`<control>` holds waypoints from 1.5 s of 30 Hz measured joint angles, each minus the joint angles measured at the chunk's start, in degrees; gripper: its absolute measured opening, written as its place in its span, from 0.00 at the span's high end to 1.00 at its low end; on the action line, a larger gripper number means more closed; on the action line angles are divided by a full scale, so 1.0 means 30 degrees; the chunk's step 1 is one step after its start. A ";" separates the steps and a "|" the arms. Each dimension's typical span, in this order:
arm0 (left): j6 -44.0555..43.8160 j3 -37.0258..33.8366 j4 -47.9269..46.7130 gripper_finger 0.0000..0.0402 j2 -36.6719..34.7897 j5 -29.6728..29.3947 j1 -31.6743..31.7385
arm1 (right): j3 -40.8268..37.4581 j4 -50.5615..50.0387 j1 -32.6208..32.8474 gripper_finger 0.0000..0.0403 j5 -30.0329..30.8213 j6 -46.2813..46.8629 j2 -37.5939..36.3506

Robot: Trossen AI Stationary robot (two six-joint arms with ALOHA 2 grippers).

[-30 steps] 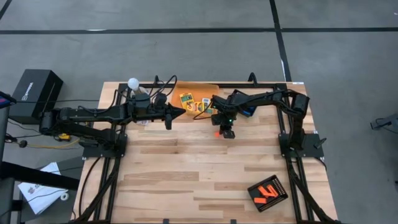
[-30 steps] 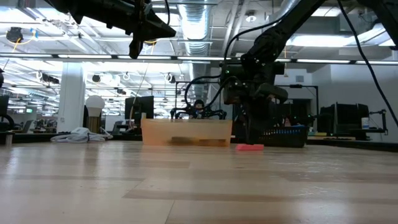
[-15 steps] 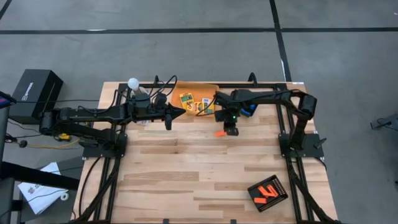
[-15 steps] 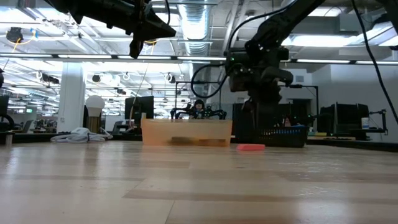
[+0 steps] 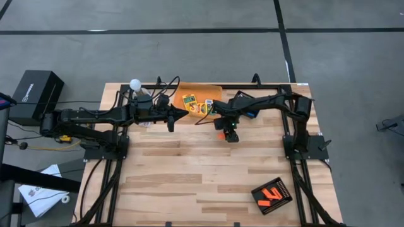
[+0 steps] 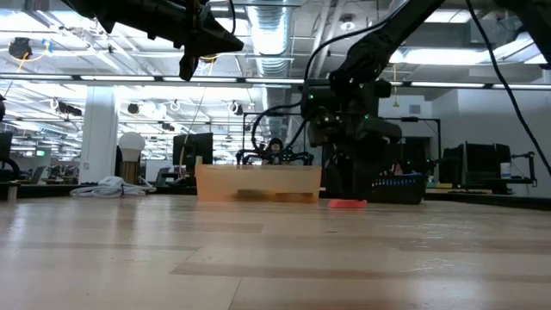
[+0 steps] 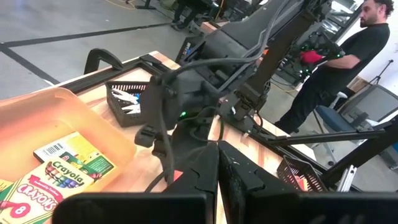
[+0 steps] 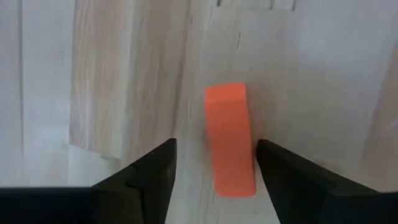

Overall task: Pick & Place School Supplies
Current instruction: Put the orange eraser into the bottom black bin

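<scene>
An orange stubby piece (image 8: pixel 230 140) lies flat on the wooden table (image 5: pixel 189 176), just in front of the translucent orange bin (image 5: pixel 201 96). My right gripper (image 8: pixel 214 171) points down over it, open, one finger on each side; whether a finger touches it, I cannot tell. In the low view the piece (image 6: pixel 346 204) shows under this gripper (image 6: pixel 349 191). Yellow-and-green crayon boxes (image 5: pixel 189 100) lie in the bin. My left gripper (image 5: pixel 183 113) hovers shut and empty, high beside the bin's left part.
A black ribbed tray (image 5: pixel 272 195) with orange pieces sits near the table's front right corner. Another black tray (image 5: pixel 252 112) with blue items stands right of the bin. A person (image 7: pixel 336 68) stands beyond the table. Bare wood spreads across the table's middle and left.
My right gripper rose a little and shifted toward the table's right edge, then came back down over the orange piece. The piece has stayed on the table in the same spot.
</scene>
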 joint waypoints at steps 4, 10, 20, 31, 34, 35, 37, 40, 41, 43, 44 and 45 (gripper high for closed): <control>-0.0007 0.0000 -0.0053 1.00 0.0000 0.0002 0.0000 | 0.0102 0.0022 -0.0148 0.50 -0.0167 0.0043 0.0926; 0.0302 0.0000 -0.0049 1.00 0.0000 0.0007 0.0000 | 0.0211 0.0785 -0.0050 0.77 -0.0152 -0.0054 0.1519; 0.0539 0.0000 -0.0037 1.00 0.0000 0.0007 0.0000 | 0.0138 0.1021 -0.0287 0.93 -0.2061 -0.1195 0.1656; 0.0452 0.0000 0.1018 1.00 -0.0007 -0.0015 0.0000 | -0.0266 -0.4964 -0.0119 0.99 -0.3173 -0.0326 -0.3313; 0.0349 0.0000 0.1107 1.00 -0.0007 -0.0021 0.0000 | -0.0267 -0.5174 0.0738 0.99 -0.3234 0.0475 -0.4795; 0.0225 0.0000 0.1147 1.00 -0.0007 -0.0024 0.0000 | -0.0240 -0.5244 0.1009 0.99 -0.3421 0.0827 -0.5374; 0.0013 0.0000 0.1175 1.00 -0.0007 -0.0028 -0.0029 | -0.0233 -0.5434 0.1603 0.99 -0.3555 0.1607 -0.6319; -0.0043 0.0000 0.1336 1.00 -0.0007 -0.0039 -0.0118 | -0.0233 -0.5584 0.2462 0.99 -0.3549 0.2954 -0.7352; -0.0083 0.0000 0.1467 1.00 -0.0007 -0.0055 -0.0149 | -0.0231 -0.5663 0.2790 1.00 -0.3483 0.3517 -0.7634; -0.0219 0.0000 0.1583 1.00 -0.0007 -0.0047 -0.0244 | -0.0263 -0.5550 0.3502 1.00 -0.2842 0.4962 -0.8139; -0.0298 0.0000 0.1619 1.00 0.0057 0.0225 -0.0280 | -0.0438 -0.5264 0.3828 1.00 -0.2358 0.5807 -0.8443; -0.0345 0.0011 0.1714 1.00 0.0259 0.0588 -0.0332 | -0.0657 -0.4919 0.4122 1.00 -0.1860 0.6741 -0.8760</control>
